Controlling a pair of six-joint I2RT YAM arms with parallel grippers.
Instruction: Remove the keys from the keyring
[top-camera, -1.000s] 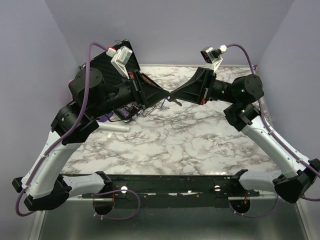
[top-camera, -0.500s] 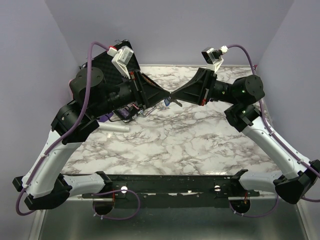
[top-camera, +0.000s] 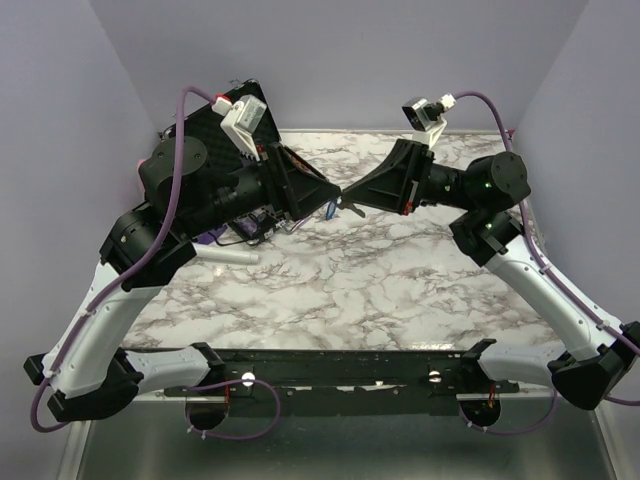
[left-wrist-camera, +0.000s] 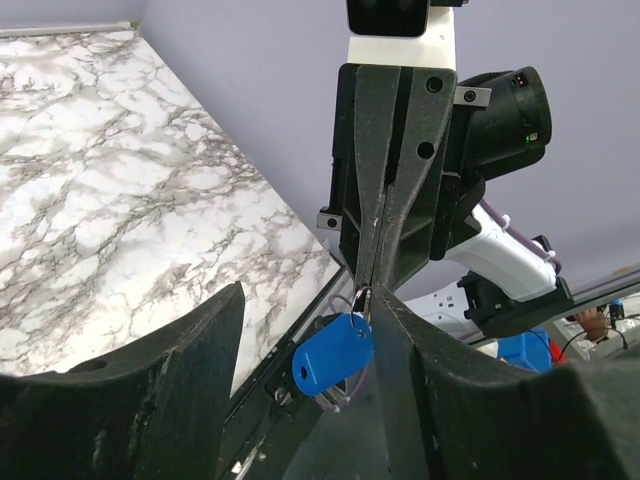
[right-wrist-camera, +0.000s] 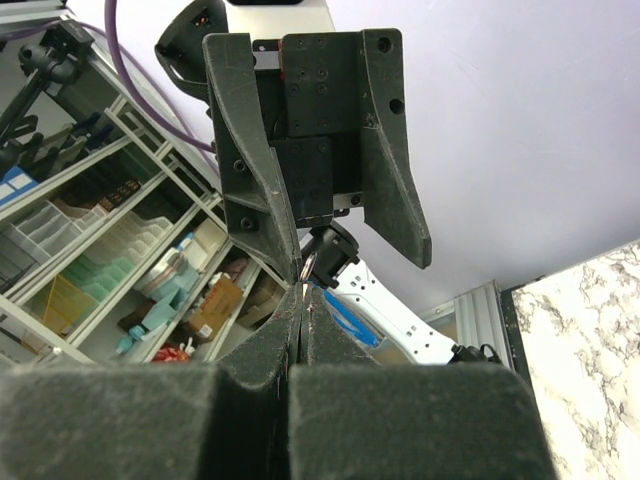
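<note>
Both grippers meet in mid-air over the far middle of the table. My right gripper (top-camera: 346, 196) is shut on the thin metal keyring (left-wrist-camera: 362, 298); its closed tips (right-wrist-camera: 303, 290) pinch the ring (right-wrist-camera: 307, 268). The blue tag (left-wrist-camera: 333, 352) hangs from the ring and also shows in the top view (top-camera: 328, 210). My left gripper (left-wrist-camera: 310, 300) is open, and the ring and tag lie between its fingers, close to the right finger (left-wrist-camera: 440, 390). A small silvery key (top-camera: 355, 207) dangles just under the right gripper's tips.
The marble table (top-camera: 360, 290) lies below. A black board (top-camera: 215, 115) leans at the back left. A purple item (top-camera: 208, 238), black cables (top-camera: 255, 226) and a white cylinder (top-camera: 230, 257) lie under the left arm.
The point where the grippers meet has stayed in the same place. The blue tag now hangs a little lower and shows more clearly. The right gripper's hold on the ring has not changed.
</note>
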